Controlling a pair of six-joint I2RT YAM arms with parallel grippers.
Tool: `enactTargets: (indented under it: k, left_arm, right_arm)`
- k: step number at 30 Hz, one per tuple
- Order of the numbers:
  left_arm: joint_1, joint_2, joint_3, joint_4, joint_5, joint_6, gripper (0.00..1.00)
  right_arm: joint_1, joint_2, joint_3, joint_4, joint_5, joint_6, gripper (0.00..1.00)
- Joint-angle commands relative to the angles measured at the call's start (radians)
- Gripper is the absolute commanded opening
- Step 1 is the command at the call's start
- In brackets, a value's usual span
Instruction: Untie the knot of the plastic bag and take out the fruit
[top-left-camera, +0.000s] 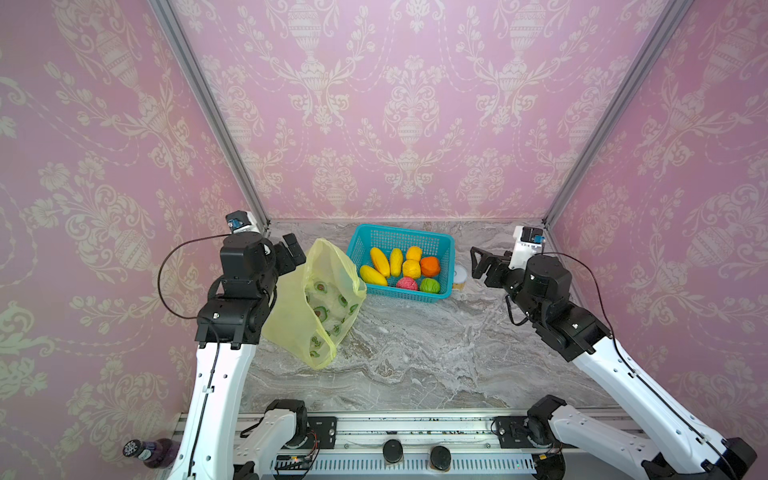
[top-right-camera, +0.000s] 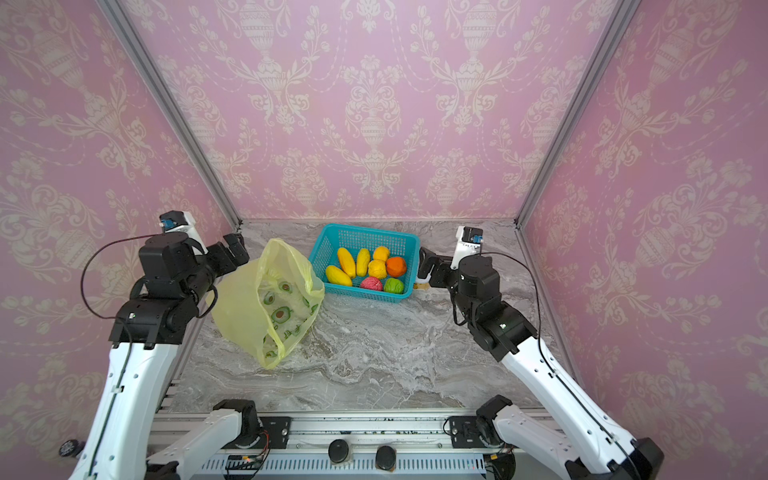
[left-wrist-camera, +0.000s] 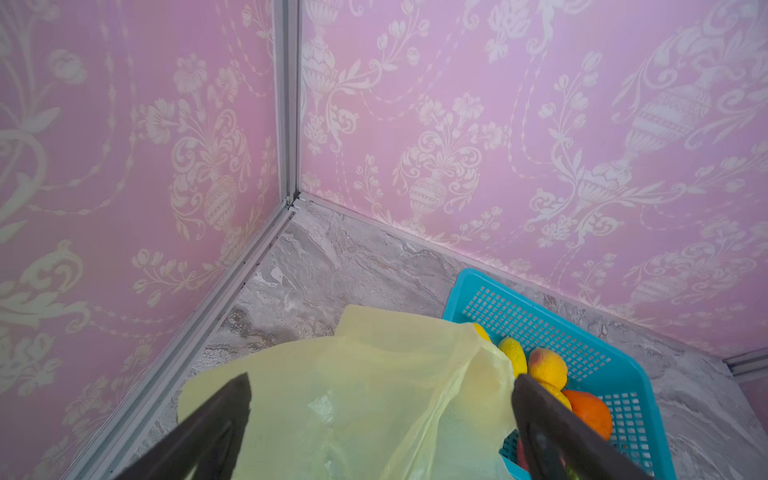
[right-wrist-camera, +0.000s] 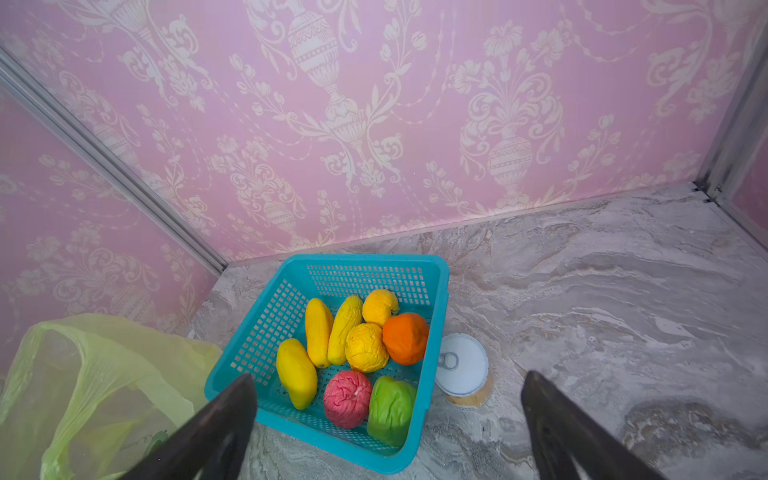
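Plastic bag: thin translucent yellow-green film with avocado print, crumpled, mouth gaping, no knot visible; stands near the tabletop's back-left corner. Fruit: 8 wrinkled toy pieces in a teal mesh basket at the back edge. Left gripper: spread wide over the bag, empty. Right gripper: likewise, near a can. Risks: film snagging a left finger; can knocked.

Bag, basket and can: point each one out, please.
bag (top-left-camera: 291, 328), in a top view, on its outer side.
basket (right-wrist-camera: 365, 259), right wrist view, far rim.
can (right-wrist-camera: 467, 370), right wrist view, white lid.
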Motion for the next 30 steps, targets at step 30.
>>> enactTargets:
  k: [30]
  left_arm:
    - [-0.452, 0.140, -0.960, 1.111, -0.319, 0.482, 0.99]
  right_arm:
    - [-0.414, 0.273, -0.723, 0.895, 0.268, -0.232, 1.00]
